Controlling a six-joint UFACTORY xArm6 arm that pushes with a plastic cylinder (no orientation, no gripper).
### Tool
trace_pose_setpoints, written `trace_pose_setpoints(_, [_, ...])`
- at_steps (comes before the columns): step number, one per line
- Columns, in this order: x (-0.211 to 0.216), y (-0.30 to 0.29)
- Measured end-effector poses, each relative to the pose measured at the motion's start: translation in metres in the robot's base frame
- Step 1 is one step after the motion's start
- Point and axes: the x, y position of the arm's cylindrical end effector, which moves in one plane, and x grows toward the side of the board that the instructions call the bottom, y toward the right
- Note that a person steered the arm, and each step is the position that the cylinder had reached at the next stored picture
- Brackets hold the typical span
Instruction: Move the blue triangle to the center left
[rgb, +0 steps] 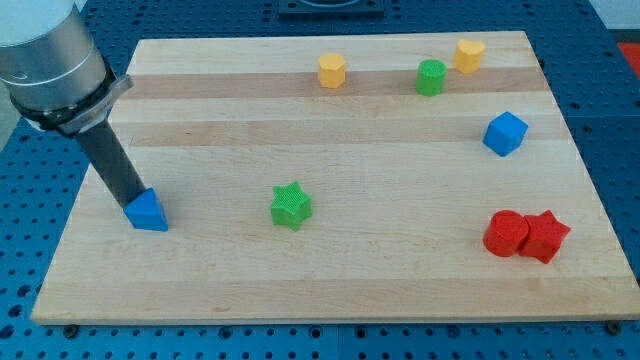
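Observation:
The blue triangle (147, 211) lies on the wooden board (330, 280) at the view's left, a little below mid-height. My tip (127, 206) comes down from the upper left and touches the triangle's left upper side. The rod leans from the grey arm body at the view's top left.
A green star (291, 206) lies right of the triangle. A yellow hexagon (332, 71), a green cylinder (431, 77) and a yellow block (468, 55) sit near the top. A blue cube (505, 133) is at the right. A red cylinder (506, 233) and red star (545, 236) touch at lower right.

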Motion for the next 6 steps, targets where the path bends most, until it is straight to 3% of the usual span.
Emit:
trace_pose_setpoints(2, [0.072,-0.005])
trace_pose_setpoints(3, [0.117,0.029])
trace_pose_setpoints(5, [-0.007,0.029])
trace_pose_setpoints(6, [-0.041,0.029])
